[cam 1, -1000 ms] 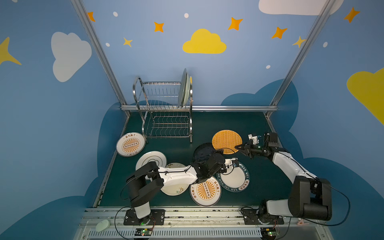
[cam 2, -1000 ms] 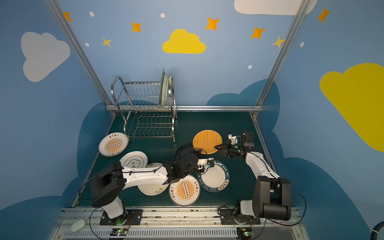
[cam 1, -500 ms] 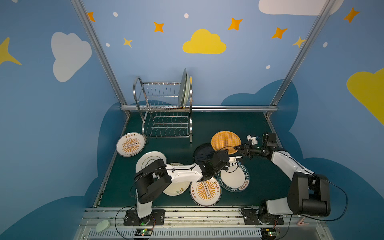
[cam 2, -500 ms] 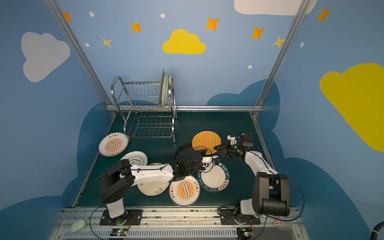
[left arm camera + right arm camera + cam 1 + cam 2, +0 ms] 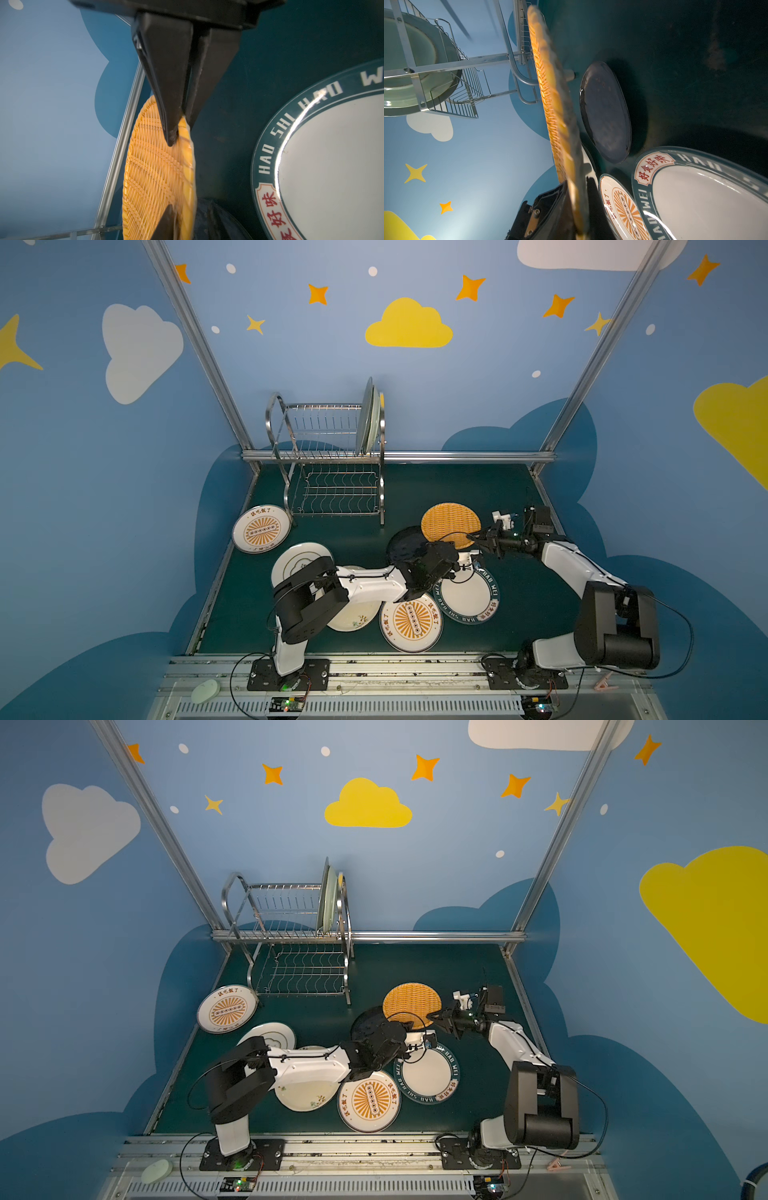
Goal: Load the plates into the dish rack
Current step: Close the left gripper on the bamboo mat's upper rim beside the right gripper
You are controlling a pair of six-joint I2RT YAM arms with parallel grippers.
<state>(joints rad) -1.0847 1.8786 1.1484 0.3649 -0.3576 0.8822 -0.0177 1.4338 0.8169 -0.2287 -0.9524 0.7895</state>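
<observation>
- The yellow woven-look plate is lifted off the surface and tipped up toward its edge. It sits right of the middle, well apart from the dish rack.
- The right tool is clenched on the plate's right rim. I judge that this pinch is what raises the plate and leaves another stretch of rim free.
- In the left wrist view, the left tool is clamped across that free rim, with one finger on the woven face and the other behind it. This looks like a handover, since the left arm works on the rack's side.
- A rim grip suits the goal, because the rack's slots take plates standing on edge.
- The black plate lies flat under the yellow one's near edge, so the yellow one had to be lifted first.
- The teal-rimmed plate, a sunburst plate and the cream floral plate lie overlapping near the front, too flat for an easy pinch. The cloud-emblem plate lies just left of them.
- A second sunburst plate lies just beside the rack's front left foot.
- The rack's upper tier holds the two pale green plates upright at its right end. The other slots are empty, and the wavy lower shelf holds nothing.
</observation>
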